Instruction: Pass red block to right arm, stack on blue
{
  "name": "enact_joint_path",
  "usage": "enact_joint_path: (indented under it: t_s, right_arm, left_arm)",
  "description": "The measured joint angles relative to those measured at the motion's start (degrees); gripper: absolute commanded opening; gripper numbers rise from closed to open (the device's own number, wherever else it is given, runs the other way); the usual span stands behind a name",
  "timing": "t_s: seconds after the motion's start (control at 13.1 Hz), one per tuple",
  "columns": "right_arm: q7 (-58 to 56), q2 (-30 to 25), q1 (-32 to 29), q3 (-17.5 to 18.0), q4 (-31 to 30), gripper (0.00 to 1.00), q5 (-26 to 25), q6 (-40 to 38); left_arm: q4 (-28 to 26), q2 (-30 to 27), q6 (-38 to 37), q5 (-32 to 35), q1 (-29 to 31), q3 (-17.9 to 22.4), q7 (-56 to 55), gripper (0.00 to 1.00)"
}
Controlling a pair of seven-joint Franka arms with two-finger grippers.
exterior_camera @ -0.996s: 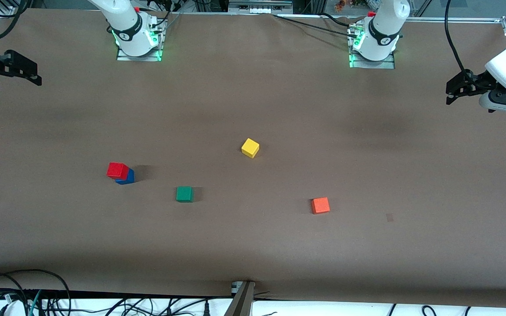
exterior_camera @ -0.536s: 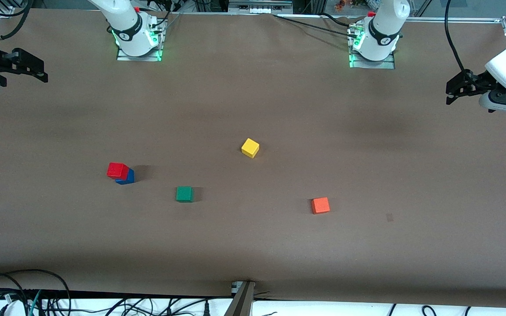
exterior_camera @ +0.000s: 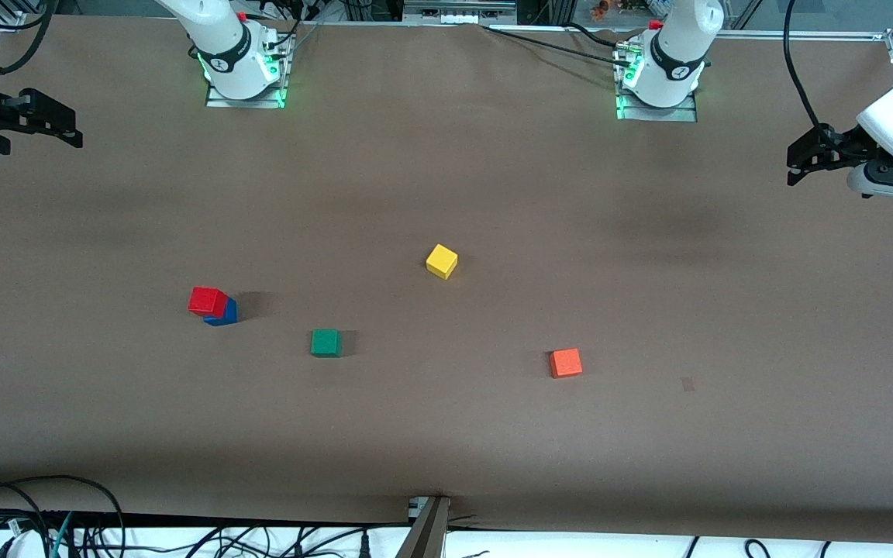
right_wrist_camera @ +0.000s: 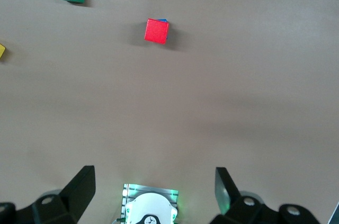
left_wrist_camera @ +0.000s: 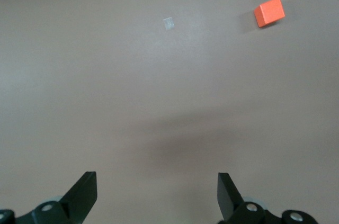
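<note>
The red block sits on top of the blue cube, a little askew, on the table toward the right arm's end. The right wrist view shows the red block with a sliver of the blue cube showing past its edge. My right gripper is open and empty, held high at the table's edge at the right arm's end; its jaws stand wide apart in the right wrist view. My left gripper is open and empty, up at the left arm's end, as the left wrist view also shows.
A green cube, a yellow cube and an orange cube lie apart on the brown table. The orange cube also shows in the left wrist view. The arm bases stand farthest from the camera.
My right gripper drifted slightly inward over the table's edge and settled. The left arm and all the cubes have not moved.
</note>
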Motion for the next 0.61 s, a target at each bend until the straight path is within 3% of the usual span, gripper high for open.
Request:
enact_joint_path:
  t_s: [0.61]
  right_arm:
    - [0.0,0.06,-0.13,0.0,0.0,1.0,0.0,0.0]
  left_arm:
    - [0.0,0.0,0.0,-1.23,-0.01,-0.03,-3.57,1.0]
